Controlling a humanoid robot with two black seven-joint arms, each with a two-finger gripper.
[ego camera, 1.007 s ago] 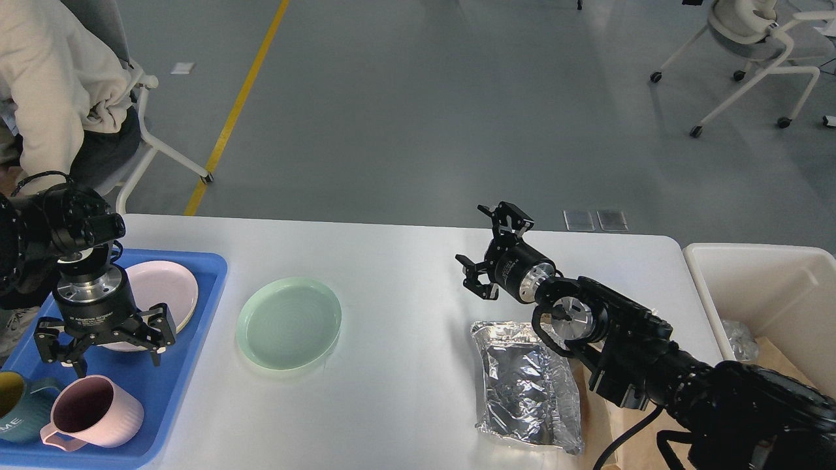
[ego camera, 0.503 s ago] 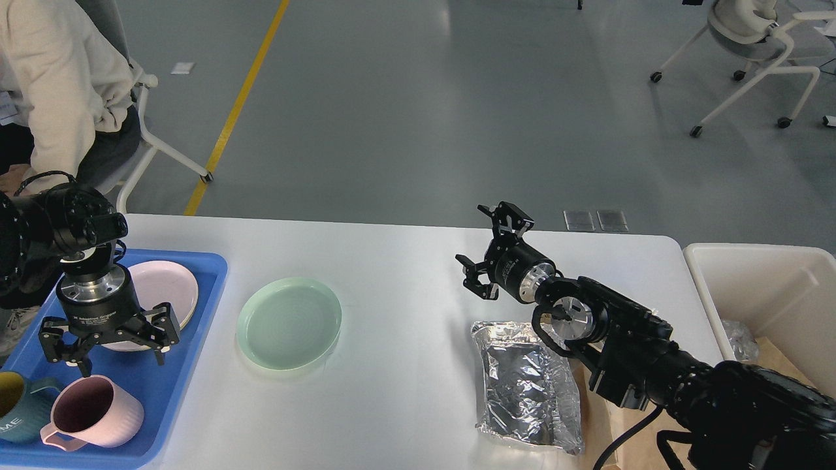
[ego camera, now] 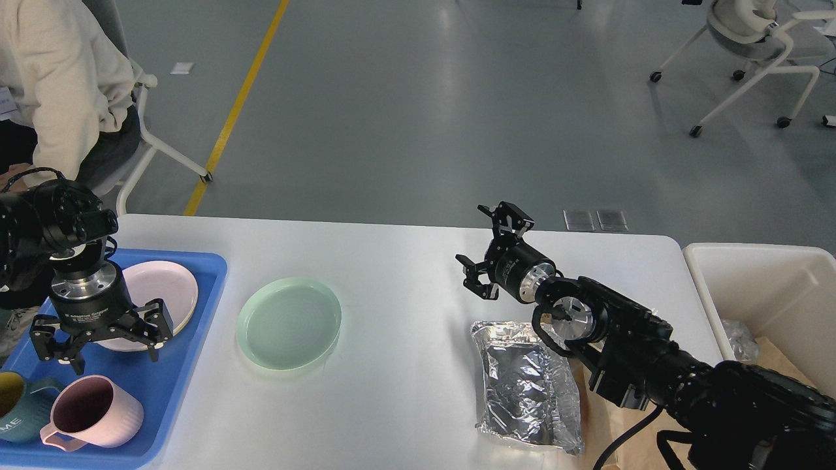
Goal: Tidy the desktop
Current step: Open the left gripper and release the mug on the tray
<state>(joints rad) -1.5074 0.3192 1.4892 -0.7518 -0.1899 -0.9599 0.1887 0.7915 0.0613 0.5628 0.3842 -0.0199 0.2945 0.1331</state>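
The white desktop fills the lower half of the head view. On it lie a pale green plate left of centre and a crumpled silver foil bag at the right front. My left gripper hangs open and empty over the blue tray, just above a pink mug and in front of a pink plate. My right gripper is open and empty above the desktop, just behind the foil bag.
A dark teal mug sits in the tray's front left corner. A cream-white bin with crumpled wrapping inside stands off the table's right end. A seated person is at far left, and office chairs stand beyond.
My left gripper has stayed nearly still over the tray. The right arm has stayed still.
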